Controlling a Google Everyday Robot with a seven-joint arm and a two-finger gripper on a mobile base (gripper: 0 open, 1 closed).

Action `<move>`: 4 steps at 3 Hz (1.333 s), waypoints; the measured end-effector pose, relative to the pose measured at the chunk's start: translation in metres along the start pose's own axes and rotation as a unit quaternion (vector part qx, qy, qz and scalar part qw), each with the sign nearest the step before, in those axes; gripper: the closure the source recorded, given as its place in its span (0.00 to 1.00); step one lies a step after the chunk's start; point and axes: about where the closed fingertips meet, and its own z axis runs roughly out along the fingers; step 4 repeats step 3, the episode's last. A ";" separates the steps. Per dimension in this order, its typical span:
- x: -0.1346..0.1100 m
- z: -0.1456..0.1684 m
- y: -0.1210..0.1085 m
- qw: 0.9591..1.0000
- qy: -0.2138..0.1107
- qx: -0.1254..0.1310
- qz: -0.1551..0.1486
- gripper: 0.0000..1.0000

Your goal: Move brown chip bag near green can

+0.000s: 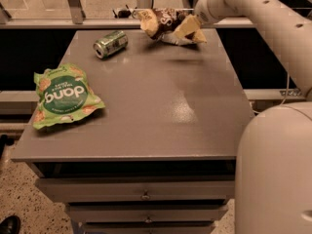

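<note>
Tool (196, 25) is open near one end of the brown chip bag (163, 19), above the table (146, 116).

Grey table (161, 111) with a slightly glossy top and a soft glare patch right of centre, stacked drawers (146, 194) with small knobs under it. Speckled floor (19, 199) lower left, metal railing (73, 6) behind, dim warm light.
</note>
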 end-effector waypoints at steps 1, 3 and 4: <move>0.016 -0.059 -0.043 0.999 -0.001 0.025 -0.025 0.00; 0.023 -0.116 -0.070 1.000 -0.025 0.020 0.000 0.00; 0.023 -0.116 -0.070 1.000 -0.025 0.020 0.000 0.00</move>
